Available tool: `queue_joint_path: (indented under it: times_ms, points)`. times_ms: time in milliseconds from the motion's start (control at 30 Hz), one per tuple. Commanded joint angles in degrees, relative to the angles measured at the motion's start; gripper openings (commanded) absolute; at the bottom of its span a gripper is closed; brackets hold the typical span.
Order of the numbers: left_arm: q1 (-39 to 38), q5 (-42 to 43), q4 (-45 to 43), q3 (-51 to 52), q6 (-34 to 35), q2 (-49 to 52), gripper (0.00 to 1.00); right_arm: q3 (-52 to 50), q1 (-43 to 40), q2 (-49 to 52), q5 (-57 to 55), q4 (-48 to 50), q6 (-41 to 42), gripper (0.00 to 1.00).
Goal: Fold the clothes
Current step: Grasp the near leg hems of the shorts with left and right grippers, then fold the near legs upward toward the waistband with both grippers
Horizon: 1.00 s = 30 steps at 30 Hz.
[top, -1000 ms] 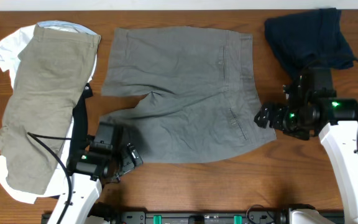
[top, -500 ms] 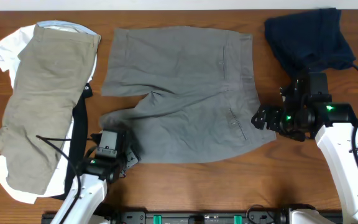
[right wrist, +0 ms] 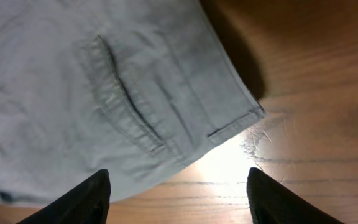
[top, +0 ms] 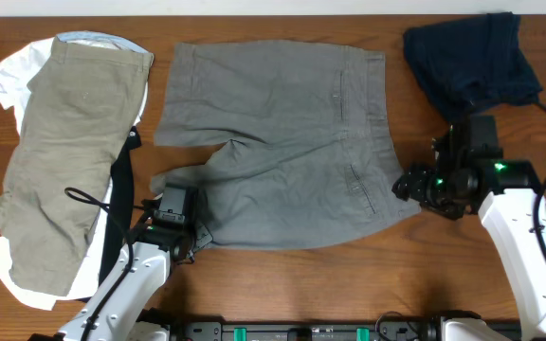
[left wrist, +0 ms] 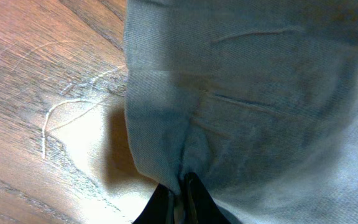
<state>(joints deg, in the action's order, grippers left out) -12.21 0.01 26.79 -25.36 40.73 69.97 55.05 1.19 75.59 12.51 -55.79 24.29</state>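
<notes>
The middle shorts (top: 282, 142) lie flat at the centre of the table (top: 282, 284), waistband toward the right edge (left gripper (left wrist: 180, 183) at their near left hem, right gripper (right wrist: 178, 177) at their near right corner). The left shorts (top: 69, 152) lie along the left edge, on a shirt (top: 8, 80). A bundle (top: 467, 57) sits in the far right corner.

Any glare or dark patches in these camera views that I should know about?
Left wrist view: a bright glare patch on the table beside the grey shorts, with a shadow along their edge. Right wrist view: similar glare below the shorts' corner, and the right gripper is only a dark silhouette. Overhead view: even and sharp.
</notes>
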Motion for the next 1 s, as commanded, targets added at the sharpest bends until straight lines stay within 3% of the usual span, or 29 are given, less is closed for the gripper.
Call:
queue_joint_path:
  times_ms: [0,400,533,767,967]
  points:
    - [-0.1,1.5,-0.6,2.7,0.7,2.6,0.06,-4.0,-0.4,0.0,-2.0,2.1,5.5,0.68]
    - [-0.1,0.6,-3.2,2.7,0.5,2.6,0.06,-19.1,-0.4,0.0,-2.2,20.6,13.5,0.65]
    - [-0.1,0.6,-3.2,2.7,0.5,2.6,0.06,-22.6,-0.4,0.0,-3.5,26.5,15.4,0.54]
    - [-0.1,0.5,-3.5,2.7,0.2,2.6,0.06,-26.2,-0.4,0.0,-5.6,32.3,15.4,0.01]
    - [-0.1,0.6,0.3,-0.3,0.0,0.6,0.06,-25.0,-0.4,-1.8,-5.8,31.7,15.3,0.01]
